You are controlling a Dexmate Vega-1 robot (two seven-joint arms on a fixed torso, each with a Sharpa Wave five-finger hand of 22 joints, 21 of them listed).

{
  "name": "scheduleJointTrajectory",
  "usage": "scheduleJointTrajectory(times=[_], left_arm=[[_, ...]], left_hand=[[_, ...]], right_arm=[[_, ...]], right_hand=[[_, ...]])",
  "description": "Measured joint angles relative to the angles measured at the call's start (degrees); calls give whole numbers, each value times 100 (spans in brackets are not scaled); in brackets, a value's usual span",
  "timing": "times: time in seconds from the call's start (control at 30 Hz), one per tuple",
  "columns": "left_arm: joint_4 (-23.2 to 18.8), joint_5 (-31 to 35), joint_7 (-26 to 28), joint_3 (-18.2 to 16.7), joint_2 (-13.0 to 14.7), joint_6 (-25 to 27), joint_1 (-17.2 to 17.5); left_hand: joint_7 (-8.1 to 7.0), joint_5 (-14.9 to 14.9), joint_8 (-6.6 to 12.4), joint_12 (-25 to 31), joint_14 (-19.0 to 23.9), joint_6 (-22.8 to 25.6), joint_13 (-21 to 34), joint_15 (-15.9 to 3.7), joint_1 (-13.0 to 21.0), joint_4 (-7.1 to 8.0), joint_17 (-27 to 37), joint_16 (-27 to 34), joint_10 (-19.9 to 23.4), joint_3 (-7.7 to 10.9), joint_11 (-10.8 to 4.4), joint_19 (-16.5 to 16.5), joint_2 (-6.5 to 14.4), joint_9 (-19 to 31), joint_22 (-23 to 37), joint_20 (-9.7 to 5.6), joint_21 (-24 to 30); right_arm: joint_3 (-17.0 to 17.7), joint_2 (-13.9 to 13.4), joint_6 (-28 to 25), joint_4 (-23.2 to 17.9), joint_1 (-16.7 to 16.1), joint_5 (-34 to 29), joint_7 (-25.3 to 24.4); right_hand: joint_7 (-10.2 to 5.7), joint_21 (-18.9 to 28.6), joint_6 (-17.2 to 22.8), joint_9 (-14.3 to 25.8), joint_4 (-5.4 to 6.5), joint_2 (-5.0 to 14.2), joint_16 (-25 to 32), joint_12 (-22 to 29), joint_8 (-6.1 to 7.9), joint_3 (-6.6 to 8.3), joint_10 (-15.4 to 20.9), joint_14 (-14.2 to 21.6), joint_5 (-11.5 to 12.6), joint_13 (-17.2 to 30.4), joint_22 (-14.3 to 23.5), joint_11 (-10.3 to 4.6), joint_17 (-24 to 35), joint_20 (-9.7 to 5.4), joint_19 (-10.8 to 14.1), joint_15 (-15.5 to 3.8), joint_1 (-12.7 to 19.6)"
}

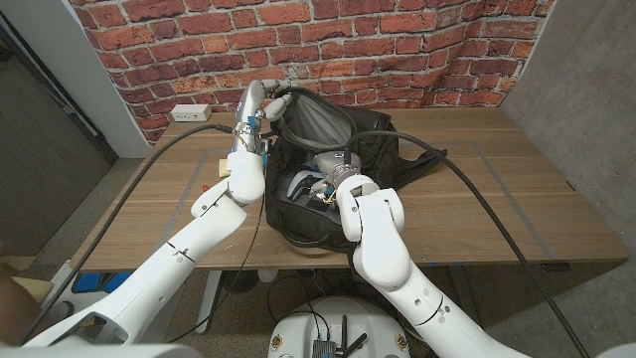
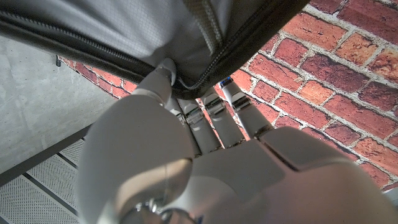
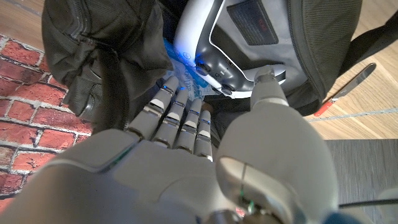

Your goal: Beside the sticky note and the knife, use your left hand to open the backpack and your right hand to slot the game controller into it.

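the wooden surface (image 1: 477, 199) carries the black backpack (image 1: 383, 149) at centre, its flap lifted at 12 o'clock by the left robot hand (image 1: 260, 99) gripping the zipper edge; inside, the right robot hand (image 1: 333, 171) is opening at the white game controller (image 3: 205, 37); a red-handled knife (image 3: 345, 90) lies just beside the backpack

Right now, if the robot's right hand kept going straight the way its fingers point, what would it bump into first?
The right hand is opening right at the game controller. Going straight on, the hand would probably meet the controller inside the open black backpack first. How deep the pocket goes is hard to tell.
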Motion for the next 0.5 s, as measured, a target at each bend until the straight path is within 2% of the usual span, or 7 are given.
scheduleJointTrajectory(times=[0.5], left_arm=[[-220, 16, 19, -25, 30, 112, 176]], left_hand=[[-1, 0, -1, -6, 0, -1, -3, 0, -9, -10, -1, 0, 14, 22, 15, 0, 9, -1, 0, 0, 0]], right_arm=[[190, -309, 287, -634, -520, 143, -219]], right_hand=[[-22, 22, 84, 1, -15, 23, 63, 0, 0, 15, 102, 133, 0, -53, 0, -58, -23, -40, 83, -11, -22]])
